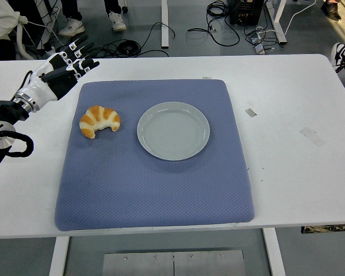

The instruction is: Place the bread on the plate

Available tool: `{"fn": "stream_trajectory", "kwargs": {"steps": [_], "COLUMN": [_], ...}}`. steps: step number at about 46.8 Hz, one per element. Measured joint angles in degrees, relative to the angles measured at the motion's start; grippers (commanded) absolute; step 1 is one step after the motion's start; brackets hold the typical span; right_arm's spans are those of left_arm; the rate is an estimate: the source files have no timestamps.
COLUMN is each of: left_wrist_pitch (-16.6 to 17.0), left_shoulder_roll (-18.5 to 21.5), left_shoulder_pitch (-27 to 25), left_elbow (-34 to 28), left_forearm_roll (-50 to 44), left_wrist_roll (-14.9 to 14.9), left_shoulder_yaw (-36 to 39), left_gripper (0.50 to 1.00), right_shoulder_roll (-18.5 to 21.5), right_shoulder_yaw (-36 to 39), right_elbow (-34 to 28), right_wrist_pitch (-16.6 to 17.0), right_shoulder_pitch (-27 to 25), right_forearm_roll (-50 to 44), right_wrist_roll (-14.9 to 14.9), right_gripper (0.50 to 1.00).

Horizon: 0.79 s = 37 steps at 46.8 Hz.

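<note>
A golden croissant [100, 121] lies on the left part of the blue mat [155, 190]. To its right on the same mat sits an empty grey-green plate [173, 130]. My left hand [69, 63] hovers over the table's far left, beyond and to the left of the croissant, apart from it. Its fingers [85, 59] are spread and hold nothing. The right arm does not show.
The mat covers the middle of the white table [299, 172]. Small tape marks [310, 135] lie on the table's right side. Cables [132, 46] and people's shoes [116, 22] are on the floor beyond the far edge.
</note>
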Motion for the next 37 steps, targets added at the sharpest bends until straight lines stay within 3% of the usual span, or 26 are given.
{"fn": "stream_trajectory", "kwargs": {"steps": [5,11,17,24,29,37], "left_wrist_pitch": [-2.99,-3.12,-3.13,-3.02,-0.42,0.80], "left_shoulder_roll": [2.80,6.59,7.00,7.03,6.94,6.80], "left_shoulder_pitch": [-0.37,-1.73,-5.37,-10.19,-13.35,-18.36], "left_elbow": [-2.90,-4.11,-4.20,-4.32,-4.46,-5.44], "left_forearm_roll": [1.93,6.39,10.84,18.31,20.00,20.12], "left_wrist_roll": [-0.08,-0.17,0.15,0.72,0.72,1.45], "left_shoulder_yaw": [1.70,1.90,4.02,11.59,17.97,24.06], "left_gripper": [0.984,0.984,0.983,0.983,0.983,0.983], "right_shoulder_roll": [0.00,0.00,0.00,0.00,0.00,0.00], "right_shoulder_yaw": [0.00,0.00,0.01,0.00,0.00,0.00], "right_elbow": [0.00,0.00,-0.01,0.00,0.01,-0.01], "right_wrist_pitch": [0.00,0.00,0.00,0.00,0.00,0.00], "right_shoulder_pitch": [-0.02,-0.01,0.01,0.00,-0.02,0.01], "right_forearm_roll": [0.00,0.00,0.00,0.00,0.00,0.00], "right_wrist_roll": [-0.01,0.00,-0.01,-0.01,0.00,-0.01], "right_gripper": [1.000,1.000,1.000,1.000,1.000,1.000]}}
